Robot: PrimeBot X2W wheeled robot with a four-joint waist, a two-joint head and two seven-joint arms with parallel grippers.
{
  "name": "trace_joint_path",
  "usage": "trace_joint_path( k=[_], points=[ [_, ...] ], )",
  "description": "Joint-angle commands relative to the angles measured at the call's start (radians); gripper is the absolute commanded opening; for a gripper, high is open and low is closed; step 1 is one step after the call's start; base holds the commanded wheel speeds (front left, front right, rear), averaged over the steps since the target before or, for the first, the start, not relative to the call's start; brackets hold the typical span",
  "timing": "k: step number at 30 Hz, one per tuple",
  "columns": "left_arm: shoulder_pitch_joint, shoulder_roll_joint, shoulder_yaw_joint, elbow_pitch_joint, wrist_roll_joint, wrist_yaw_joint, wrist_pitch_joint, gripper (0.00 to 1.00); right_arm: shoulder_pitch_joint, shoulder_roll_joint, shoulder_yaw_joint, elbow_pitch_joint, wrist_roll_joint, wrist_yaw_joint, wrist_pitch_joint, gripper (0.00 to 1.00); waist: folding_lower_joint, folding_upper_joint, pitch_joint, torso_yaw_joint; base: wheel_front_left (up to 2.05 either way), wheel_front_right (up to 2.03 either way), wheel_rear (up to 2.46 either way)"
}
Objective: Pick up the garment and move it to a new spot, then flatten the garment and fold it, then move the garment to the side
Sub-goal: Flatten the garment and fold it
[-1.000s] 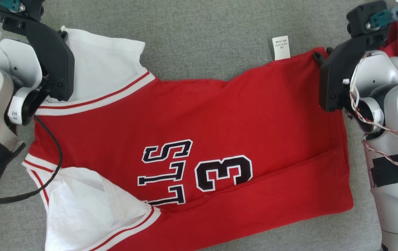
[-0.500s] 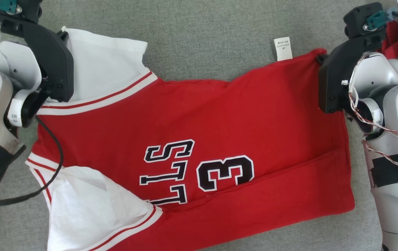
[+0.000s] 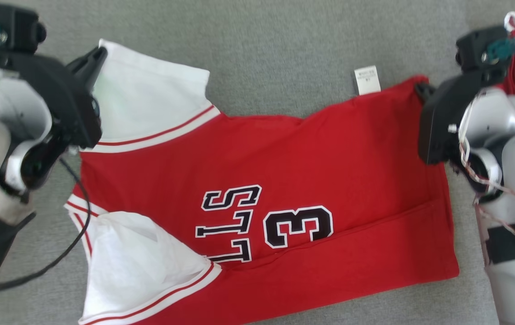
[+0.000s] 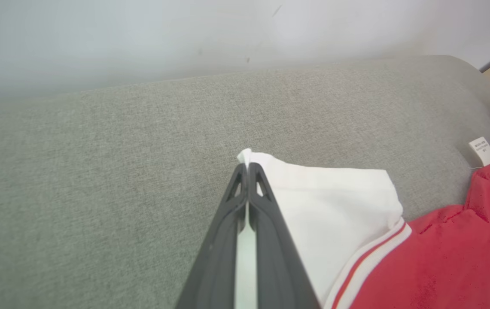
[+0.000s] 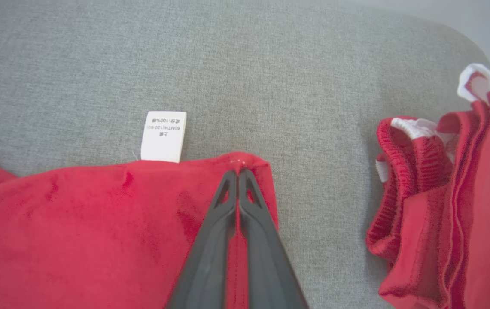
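Fingers [image 4: 223, 244] of the left gripper [image 4: 247, 168] are pressed together on the far corner of one white sleeve [image 4: 335, 206]. Those of the right gripper [image 5: 238, 174] are clamped on a red hem corner of the same garment [image 3: 284, 162]. This one jersey lies spread on the grey cushion [image 3: 262, 45] between the two arms, with its black "3" and letters facing up. Its second sleeve [image 3: 140, 262] lies near the lower left. One white care label [image 5: 164, 136] sticks out at the far hem, just beside the right gripper. A second red garment [image 5: 442, 206] lies bunched apart on the right.
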Motion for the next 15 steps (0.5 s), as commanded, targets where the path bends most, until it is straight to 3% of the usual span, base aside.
trace_joint_path(
  k=[1, 8, 15],
  points=[
    [0.042, 0.016, 0.017, -0.026, -0.02, -0.004, -0.015, 0.0, 0.034, -0.007, 0.002, -0.012, 0.005, -0.002, 0.005, 0.0, 0.0, -0.0001, -0.046, 0.02, 0.0, 0.0, 0.0],
    [0.212, 0.055, 0.099, -0.183, -0.125, 0.021, -0.081, 0.0, 0.131, -0.031, 0.002, -0.047, 0.018, -0.002, 0.009, 0.0, 0.0, -0.0001, -0.129, 0.046, 0.0, 0.0, 0.0],
    [0.411, 0.104, 0.165, -0.363, -0.197, 0.074, -0.135, 0.0, 0.222, -0.053, -0.016, -0.076, 0.024, -0.002, 0.001, 0.0, 0.0, -0.0001, -0.194, 0.068, 0.0, 0.0, 0.0]
  ],
)
